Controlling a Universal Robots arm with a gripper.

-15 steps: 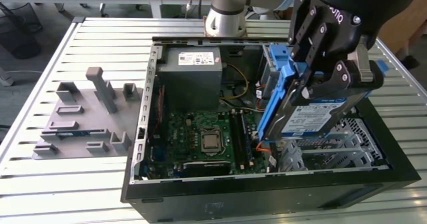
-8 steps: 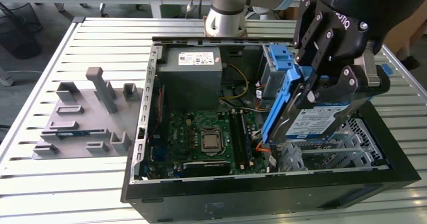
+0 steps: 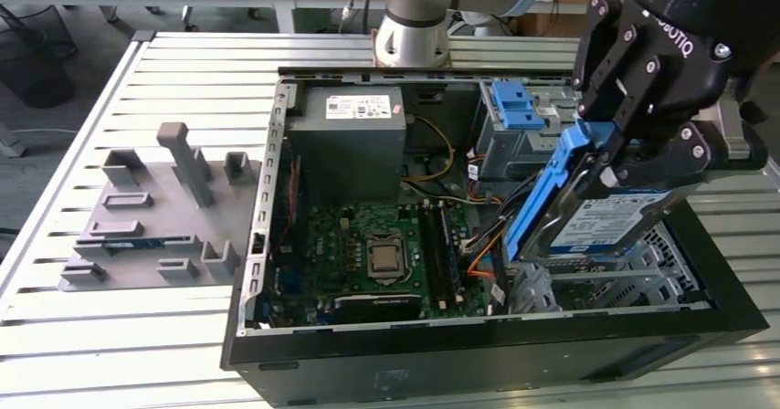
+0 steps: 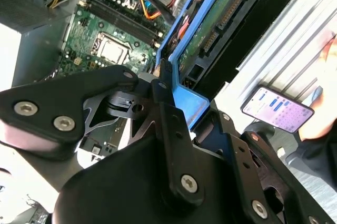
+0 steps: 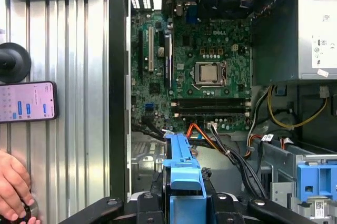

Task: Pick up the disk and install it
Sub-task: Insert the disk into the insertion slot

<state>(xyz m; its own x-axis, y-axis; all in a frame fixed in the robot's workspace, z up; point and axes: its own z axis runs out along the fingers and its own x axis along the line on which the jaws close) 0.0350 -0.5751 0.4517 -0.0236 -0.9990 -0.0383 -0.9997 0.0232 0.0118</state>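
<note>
Gripping the flat silver disk [image 3: 609, 219] with blue side rails, the black jaws hold it tilted, long axis one o'clock to seven, just above the grey perforated bay [image 3: 664, 263] at four o'clock of the open black case [image 3: 488, 359].

On the disk [image 3: 604, 215] we see a blue-and-white label & blue side rails. The motherboard [image 3: 353, 240] is green w/ black slots, the power supply [image 3: 347, 140] grey w/ a white sticker, the case [image 3: 488, 363] black. The table [image 3: 195, 62] is pale grey w/ a pattern of parallel ribs; the fixture [image 3: 152, 213] on it is plain grey.
</note>
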